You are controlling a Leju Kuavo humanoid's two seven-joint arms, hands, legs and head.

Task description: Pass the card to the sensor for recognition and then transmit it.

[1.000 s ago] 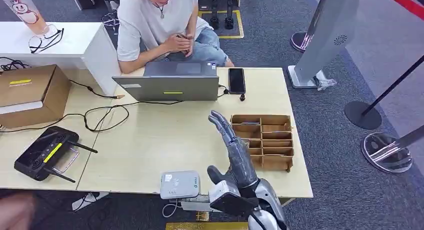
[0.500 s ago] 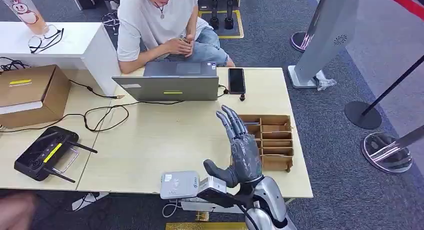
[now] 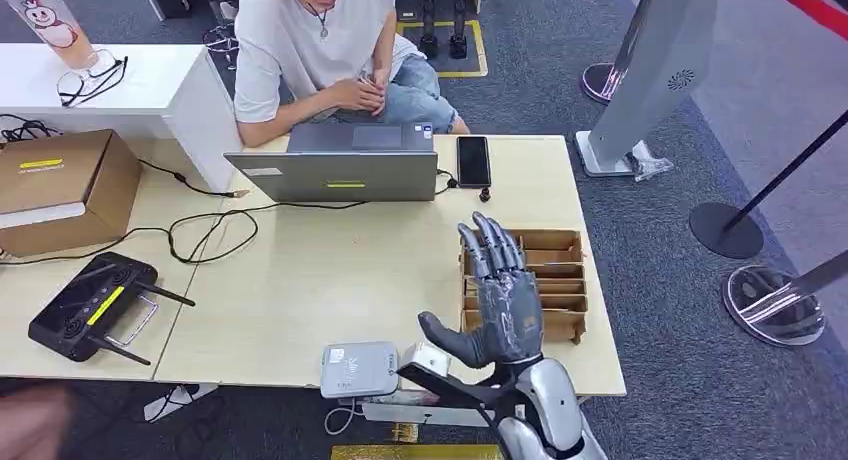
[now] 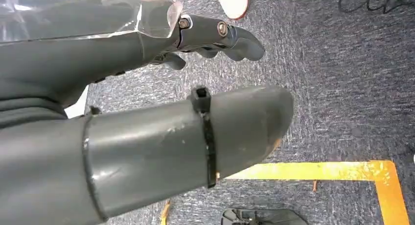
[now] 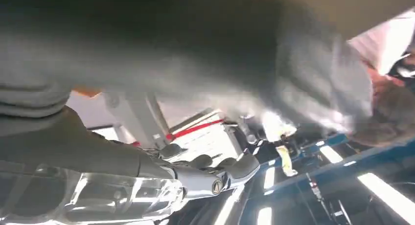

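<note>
The right hand (image 3: 503, 300) is hovering flat above the near-left part of the cardboard tray (image 3: 560, 242), fingers stretched out and spread, thumb sticking out to the side away from the tray, and it is holding nothing. The left hand (image 4: 122, 73) is hanging down over carpeted floor with its thumb and fingers apart and nothing between them. No card is showing plainly; judging by the task, it is probably standing in one of the tray's slots, but the hand is covering several of them and the rest are too small to read. The white sensor box (image 3: 358, 369) is sitting to the left of the tray, at the near edge of the table (image 3: 330, 270), close by. The step in hand looks like reaching into the tray for a card. To do it well, the hand should be coming straight down over a single slot and pinching the card's top edge between thumb and finger, without leaning on the thin dividers, since the light tray is likely to slide or tip. After lifting clear, a short sideways carry should be bringing the card flat over the sensor.
</note>
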